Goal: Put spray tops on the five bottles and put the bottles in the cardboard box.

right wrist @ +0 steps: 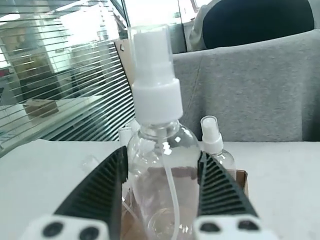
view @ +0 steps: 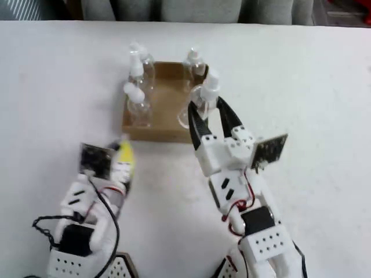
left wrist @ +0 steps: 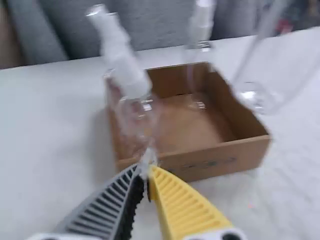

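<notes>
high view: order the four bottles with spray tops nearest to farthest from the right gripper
1. front-right bottle, between the fingers of the right gripper, at the near right corner of the cardboard box.
2. back-right bottle, far right corner.
3. front-left bottle, near left corner.
4. back-left bottle, far left corner.

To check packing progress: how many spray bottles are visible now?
4. At the cardboard box stand the back-left bottle, the front-left bottle and the back-right bottle. The front-right bottle is held in the right end effector. A fifth may be hidden.
</notes>
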